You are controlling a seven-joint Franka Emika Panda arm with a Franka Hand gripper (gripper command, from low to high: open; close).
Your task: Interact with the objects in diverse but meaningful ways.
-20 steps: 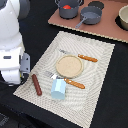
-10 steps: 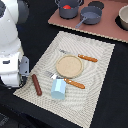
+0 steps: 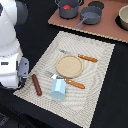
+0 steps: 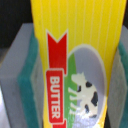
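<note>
Between the gripper's green-padded fingers [image 4: 31, 95] sits the butter packet [image 4: 75, 60], filling the wrist view; pads press both its long edges, so the gripper is clamped on it, label facing the camera. Holding it by the narrow sides probably keeps the flat packet from twisting.

Off the mat's [image 3: 97, 60] edge at the exterior view's left, the arm [image 3: 12, 55] hides the packet, and its height and the gripper's above the table cannot be told.

On the mat, the sausage [image 3: 37, 85] lies nearest the arm, the blue carton just beside it, and the plate [image 3: 68, 65] at the centre with cutlery around it, like a place setting. Beyond the mat, the pot [image 3: 69, 8] holds the tomato [image 3: 66, 7].
</note>
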